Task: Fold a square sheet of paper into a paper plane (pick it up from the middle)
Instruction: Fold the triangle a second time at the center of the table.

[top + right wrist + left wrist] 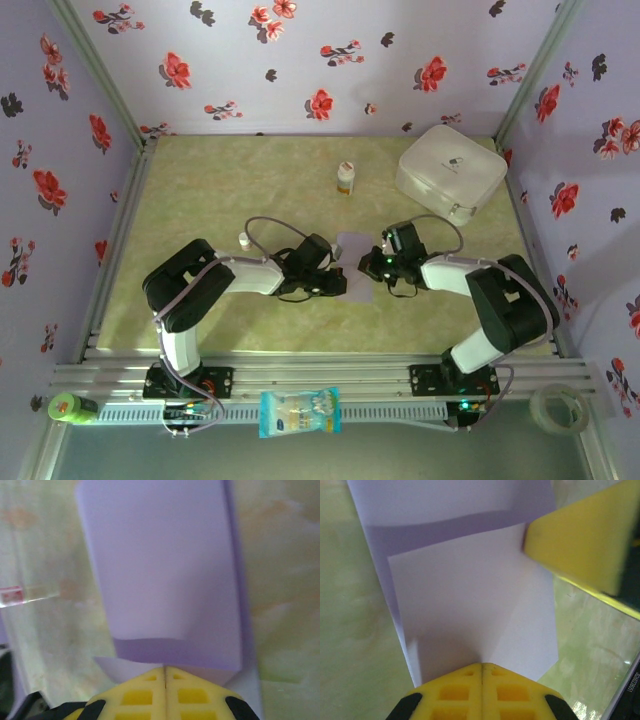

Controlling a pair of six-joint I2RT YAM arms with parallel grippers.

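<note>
Paper: square sheet of paper (470,600), part-folded, one flap doubled over.
Left gripper (481,666): fingers pressed together, tip on the near edge, likely pinning it.
Right gripper (165,670): also closed, tip on the opposite side, probably flattening the crease.

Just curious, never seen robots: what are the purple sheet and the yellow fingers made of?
Sheet: thin matte paper, apparently; it holds sharp creases. Fingers: moulded matte yellow plastic or rubber, judging by the grid of recesses; which, I cannot tell.
</note>
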